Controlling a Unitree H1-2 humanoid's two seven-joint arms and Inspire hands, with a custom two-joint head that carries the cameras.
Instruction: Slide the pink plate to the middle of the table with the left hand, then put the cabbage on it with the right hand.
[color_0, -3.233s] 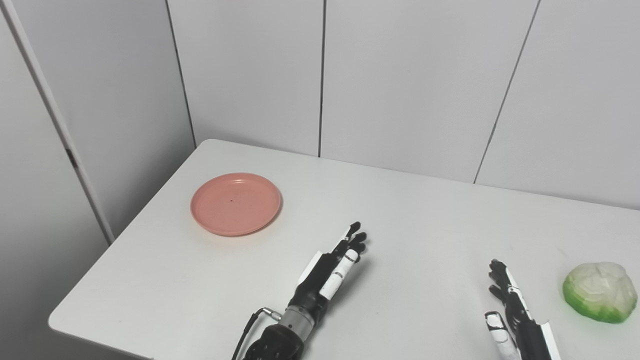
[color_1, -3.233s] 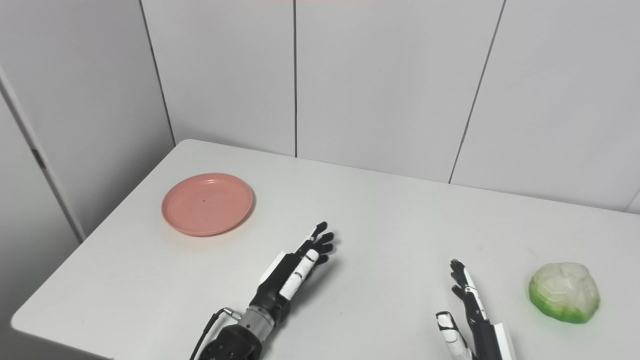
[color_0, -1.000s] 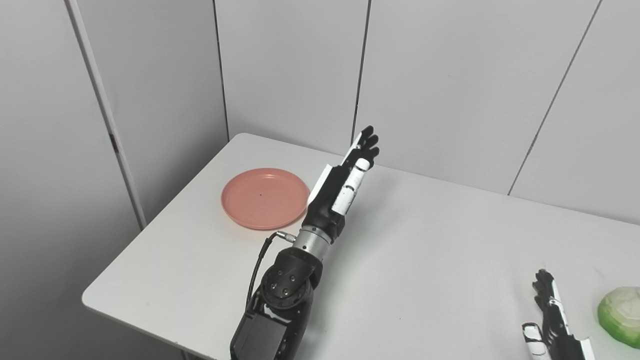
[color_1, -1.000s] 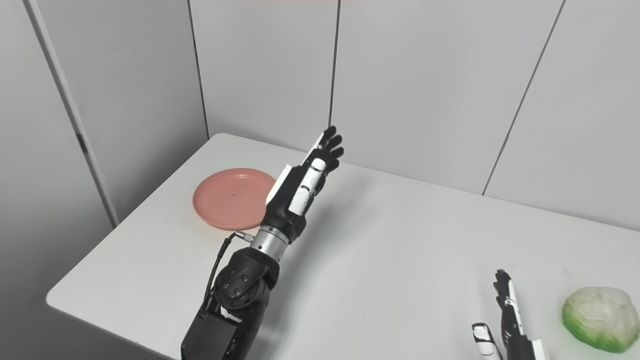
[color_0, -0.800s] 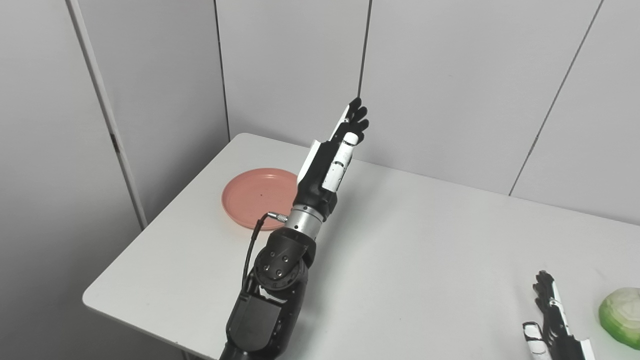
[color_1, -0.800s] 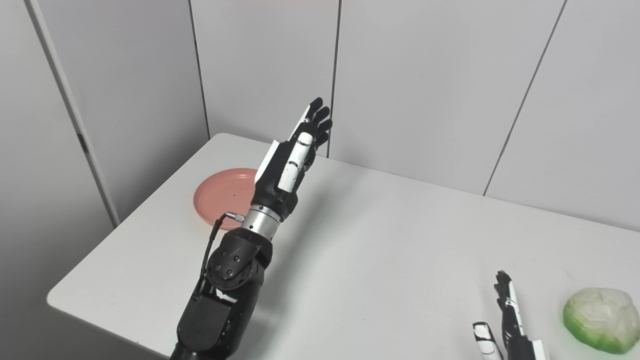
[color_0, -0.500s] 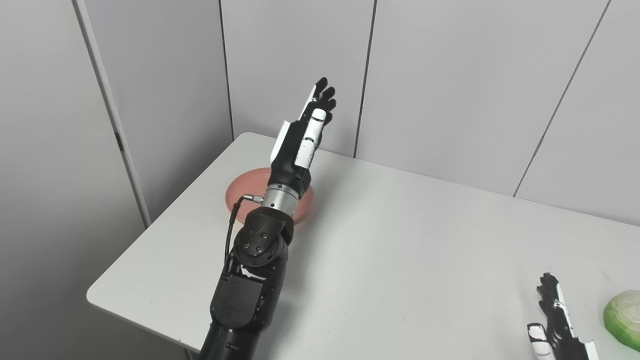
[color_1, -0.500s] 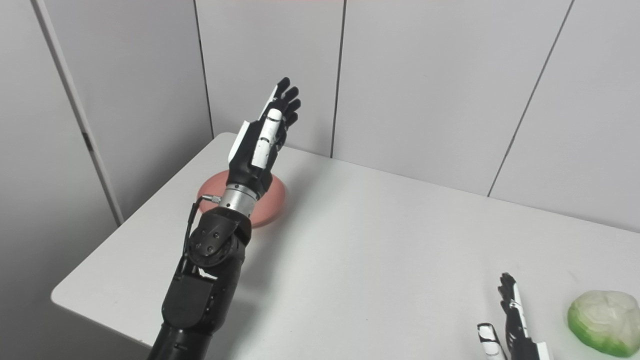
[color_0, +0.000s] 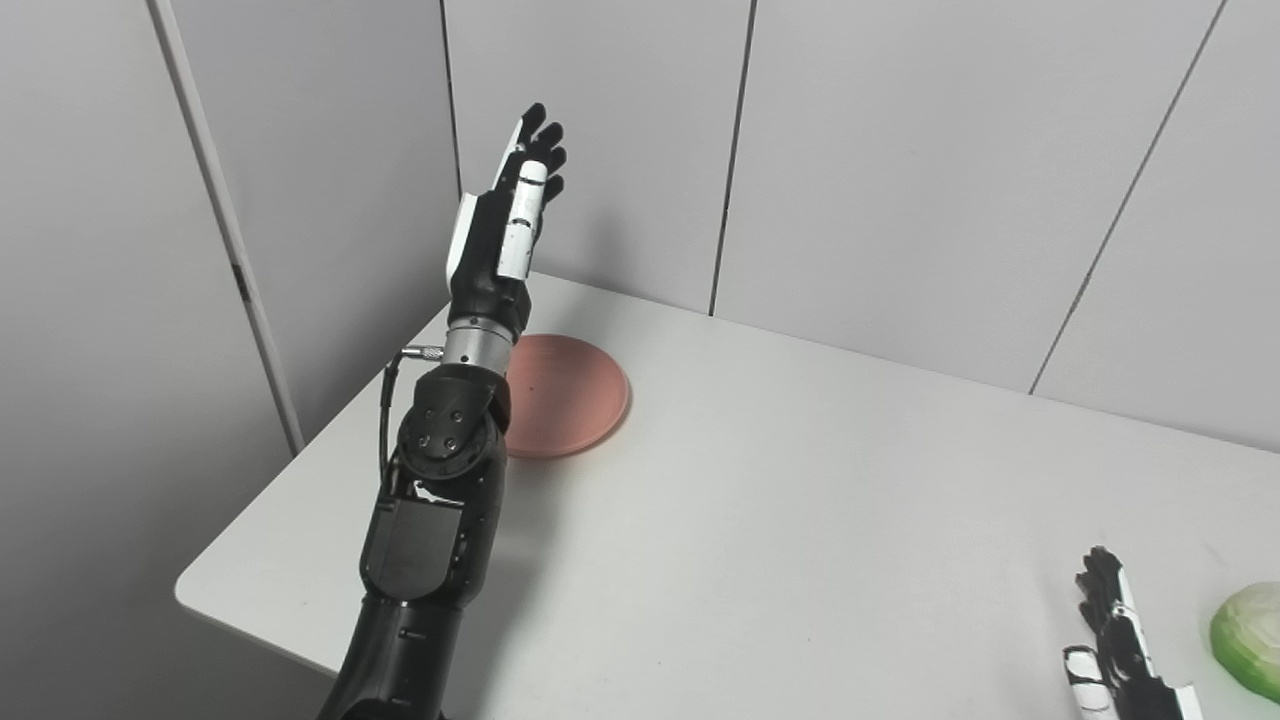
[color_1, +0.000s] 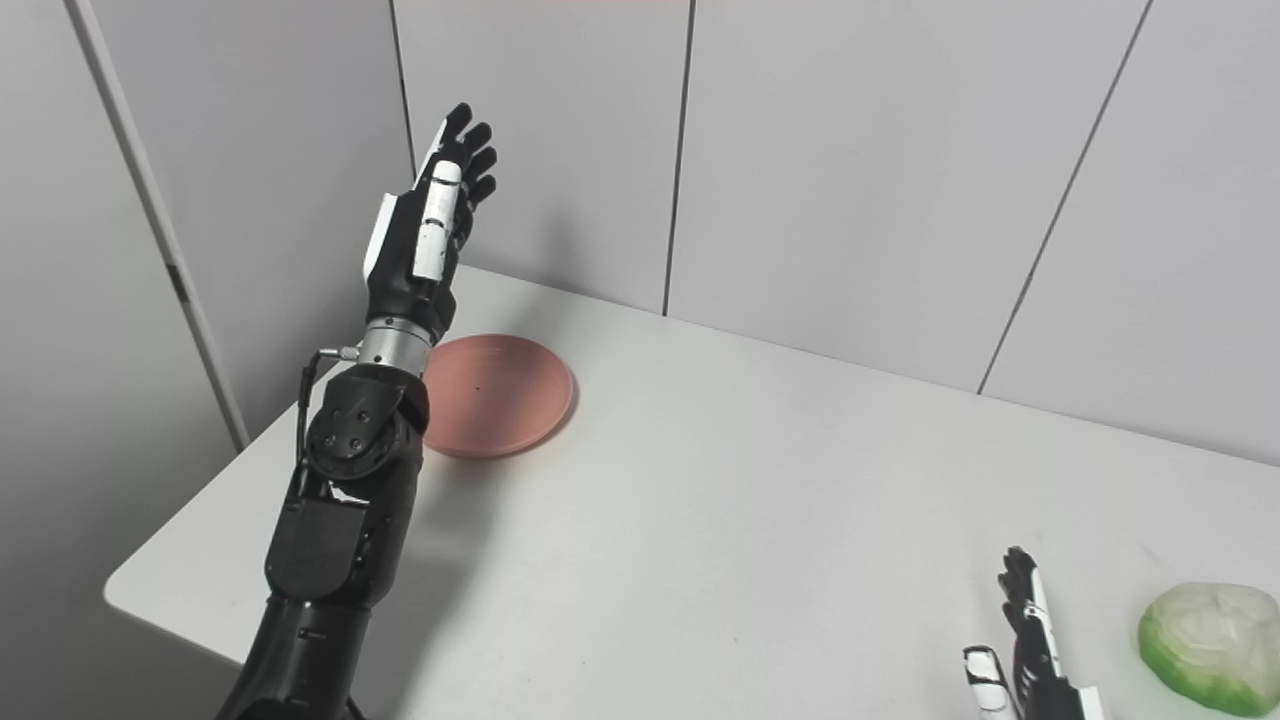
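Note:
The pink plate (color_0: 575, 395) lies flat near the far left corner of the white table (color_0: 800, 480); its left part is hidden behind my left forearm. My left hand (color_0: 503, 233) is raised high above the table, left of and behind the plate, fingers straight and apart, holding nothing. The green and white cabbage (color_1: 1208, 647) rests at the table's right front. My right hand (color_1: 1030, 635) lies low at the bottom right, open, a short way left of the cabbage and not touching it.
Grey wall panels (color_0: 900, 180) stand close behind the table. The table's left edge (color_0: 300, 470) and rounded front left corner drop off beside my left arm.
My left arm has lifted from the table's middle and swung up and left, now past the plate's left side. The camera has shifted. The plate, cabbage and right hand stay put.

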